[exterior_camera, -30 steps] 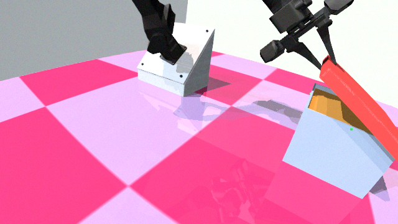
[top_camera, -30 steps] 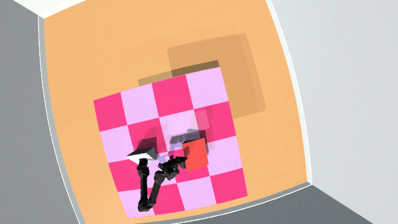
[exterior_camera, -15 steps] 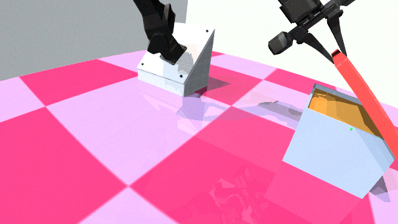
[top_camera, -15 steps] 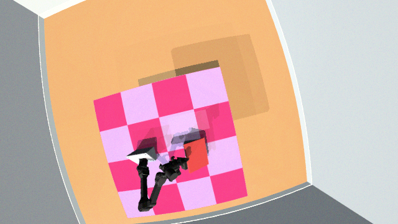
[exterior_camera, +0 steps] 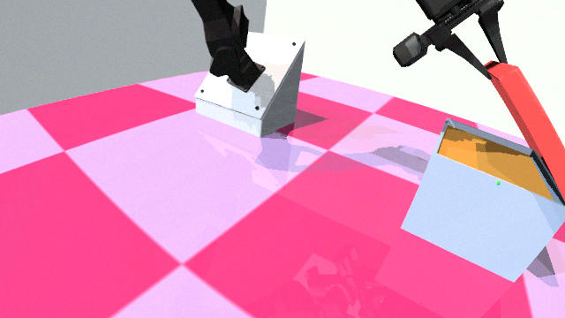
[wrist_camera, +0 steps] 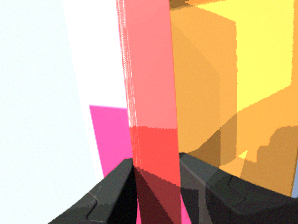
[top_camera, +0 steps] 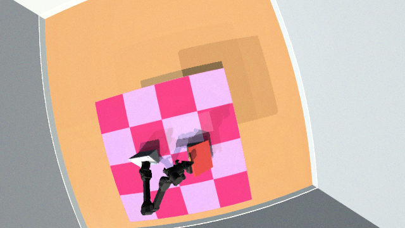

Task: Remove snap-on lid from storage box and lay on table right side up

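Observation:
The light blue storage box (exterior_camera: 477,212) stands upright on the checkered table, open at the top, with its orange inside (wrist_camera: 200,100) showing. The top camera sees it mostly hidden under the lid. The red lid (top_camera: 202,158) (exterior_camera: 527,106) (wrist_camera: 150,75) is tilted steeply, its held edge raised well above the box. Its lower edge is down by the box's right-hand rim in the exterior view; whether they touch there is unclear. My gripper (top_camera: 192,164) (exterior_camera: 497,70) (wrist_camera: 155,164) is shut on the lid's raised edge, one finger on each side.
A white and grey wedge-shaped block (top_camera: 143,159) (exterior_camera: 282,59) stands left of the box, with the arm's base on its sloping face. The pink and lilac checkered table top (top_camera: 172,98) (exterior_camera: 132,190) extends around both. An orange floor (top_camera: 111,47) surrounds the table.

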{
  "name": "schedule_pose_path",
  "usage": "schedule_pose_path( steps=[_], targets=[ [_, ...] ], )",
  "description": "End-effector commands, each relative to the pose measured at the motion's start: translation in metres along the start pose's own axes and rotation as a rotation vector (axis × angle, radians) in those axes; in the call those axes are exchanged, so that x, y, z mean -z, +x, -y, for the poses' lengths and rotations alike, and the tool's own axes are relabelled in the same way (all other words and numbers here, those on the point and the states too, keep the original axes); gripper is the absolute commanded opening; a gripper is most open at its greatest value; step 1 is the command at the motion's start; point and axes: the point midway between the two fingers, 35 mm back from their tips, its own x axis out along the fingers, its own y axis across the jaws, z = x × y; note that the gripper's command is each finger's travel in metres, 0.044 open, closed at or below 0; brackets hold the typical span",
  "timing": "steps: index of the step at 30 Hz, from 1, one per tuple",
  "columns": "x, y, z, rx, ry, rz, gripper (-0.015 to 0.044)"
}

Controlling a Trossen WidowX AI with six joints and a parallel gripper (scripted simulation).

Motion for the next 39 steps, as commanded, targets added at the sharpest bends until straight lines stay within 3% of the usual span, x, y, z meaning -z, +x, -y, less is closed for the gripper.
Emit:
schedule_pose_path(
  steps=[1, 39],
  targets=[
    [0.001, -0.004, -0.007, -0.006, 0.008, -0.001, 0.0],
    [-0.014, -0.023, -0.032, -0.006, 0.007, -0.002, 0.0]
  ],
)
